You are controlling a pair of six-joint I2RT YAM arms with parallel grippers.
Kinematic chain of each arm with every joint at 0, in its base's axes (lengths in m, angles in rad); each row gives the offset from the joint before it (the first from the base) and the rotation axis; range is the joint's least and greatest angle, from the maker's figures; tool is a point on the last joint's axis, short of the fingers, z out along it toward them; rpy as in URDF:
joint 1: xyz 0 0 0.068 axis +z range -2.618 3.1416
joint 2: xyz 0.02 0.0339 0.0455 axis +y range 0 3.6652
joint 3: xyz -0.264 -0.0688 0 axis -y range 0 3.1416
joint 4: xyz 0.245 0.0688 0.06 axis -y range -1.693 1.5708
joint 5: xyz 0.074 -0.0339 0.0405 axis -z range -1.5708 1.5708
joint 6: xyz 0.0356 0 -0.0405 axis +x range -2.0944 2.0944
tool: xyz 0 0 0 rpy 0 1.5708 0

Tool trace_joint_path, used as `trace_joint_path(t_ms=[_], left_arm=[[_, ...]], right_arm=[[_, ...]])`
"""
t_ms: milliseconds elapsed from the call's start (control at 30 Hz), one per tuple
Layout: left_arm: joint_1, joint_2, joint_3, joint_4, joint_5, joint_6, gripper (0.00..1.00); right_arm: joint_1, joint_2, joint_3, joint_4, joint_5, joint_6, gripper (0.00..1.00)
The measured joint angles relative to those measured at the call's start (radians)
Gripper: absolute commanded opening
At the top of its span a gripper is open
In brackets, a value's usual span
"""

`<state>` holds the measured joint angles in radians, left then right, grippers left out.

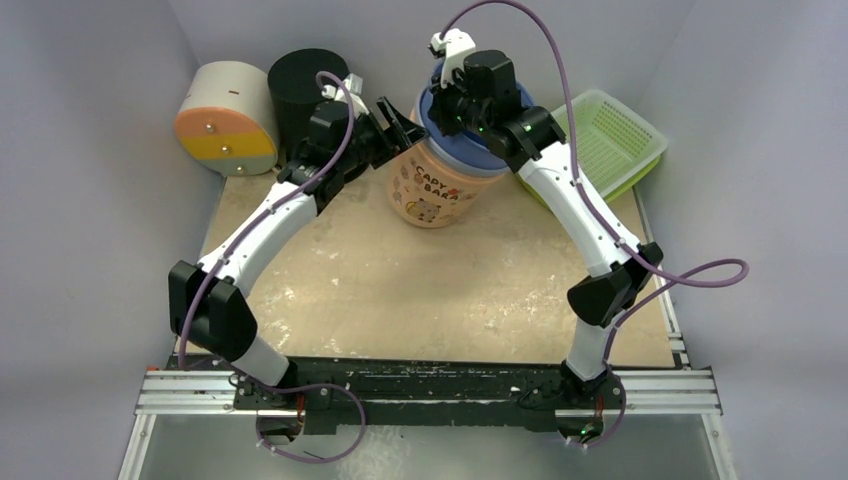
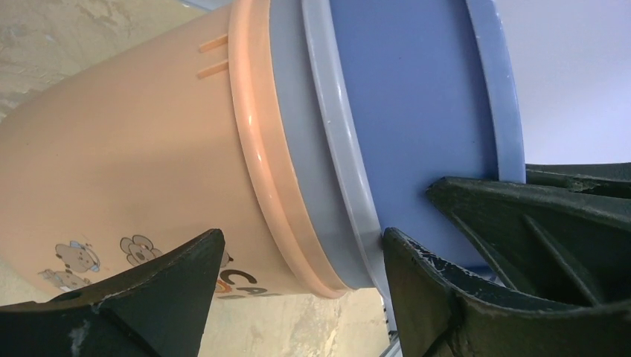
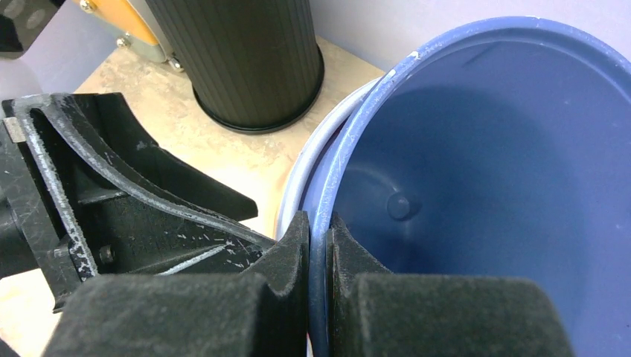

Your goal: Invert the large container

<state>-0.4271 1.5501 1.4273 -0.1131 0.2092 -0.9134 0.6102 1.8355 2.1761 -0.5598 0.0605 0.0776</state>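
Note:
The large container (image 1: 434, 198) is a peach tub with cartoon print, standing mouth up at the back middle of the table. A grey tub (image 2: 312, 149) and a blue tub (image 2: 417, 111) are nested in it. My right gripper (image 3: 318, 219) is shut on the blue tub's rim (image 3: 387, 82), one finger inside and one outside; from above it (image 1: 455, 110) sits over the mouth. My left gripper (image 2: 301, 238) is open and straddles the peach rim (image 2: 257, 149) from the left side. Its right finger (image 2: 417, 275) touches the grey rim; the other lies by the peach wall.
A black ribbed cylinder (image 1: 305, 85) stands just behind the left gripper, close to the tubs (image 3: 238, 52). A white cabinet with orange and yellow drawers stands at the back left. A green mesh basket (image 1: 612, 135) sits at the back right.

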Motion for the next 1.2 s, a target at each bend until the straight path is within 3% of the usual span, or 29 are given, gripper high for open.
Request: trace_joint_path(t_ms=[400,700,1200], left_arm=[[-0.008,0.053,0.028,0.036,0.009,0.019,0.75],[-0.034,0.075,0.028,0.059,0.028,0.045,0.75],[-0.041,0.085,-0.124,0.311,0.056,0.04,0.75]], right_arm=[[-0.008,0.0,0.009,-0.022,-0.01,-0.013,0.0],[-0.017,0.004,0.077,-0.156,0.007,-0.022,0.0],[-0.023,0.043,0.171,-0.274,0.007,-0.066,0.0]])
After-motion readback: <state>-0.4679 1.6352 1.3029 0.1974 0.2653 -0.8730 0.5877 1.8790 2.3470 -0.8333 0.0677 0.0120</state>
